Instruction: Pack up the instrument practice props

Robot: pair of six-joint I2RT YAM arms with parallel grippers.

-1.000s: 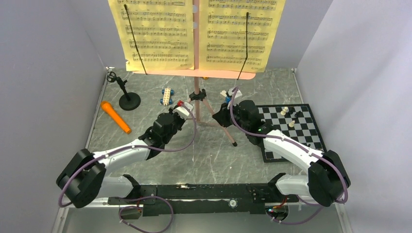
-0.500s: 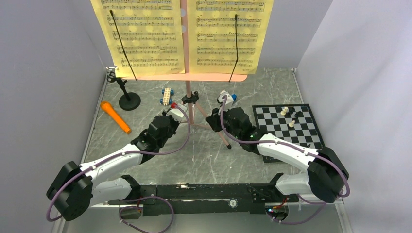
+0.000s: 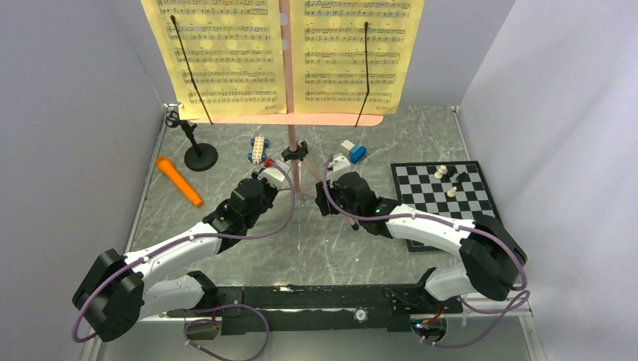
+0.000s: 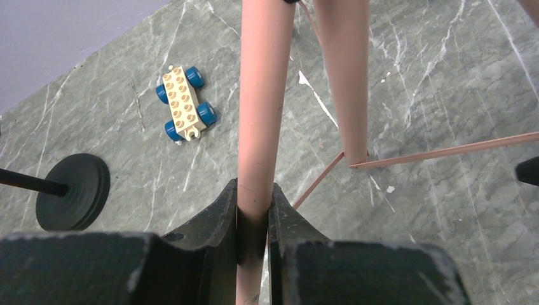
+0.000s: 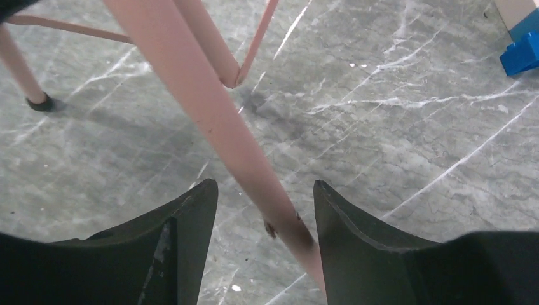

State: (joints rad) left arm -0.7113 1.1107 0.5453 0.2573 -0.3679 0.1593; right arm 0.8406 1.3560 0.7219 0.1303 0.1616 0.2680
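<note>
Viewing from above, I see the pink stand [image 3: 290, 141] upright at mid-table, with yellow sheets [image 3: 226, 60] on its desk. My left gripper [image 4: 254, 194] is clamped on one leg [image 4: 262, 95], a finger pressed to each side. My right gripper [image 5: 264, 190] straddles a second leg [image 5: 210, 108] with its jaws apart; the tube passes between them, nearer the right finger. The orange microphone [image 3: 179, 181] lies at the table's left, and the mic stand [image 3: 200, 156] is just behind it. A toy car [image 4: 184, 103] sits near the tripod, and a chessboard [image 3: 421, 192] lies at the right.
</note>
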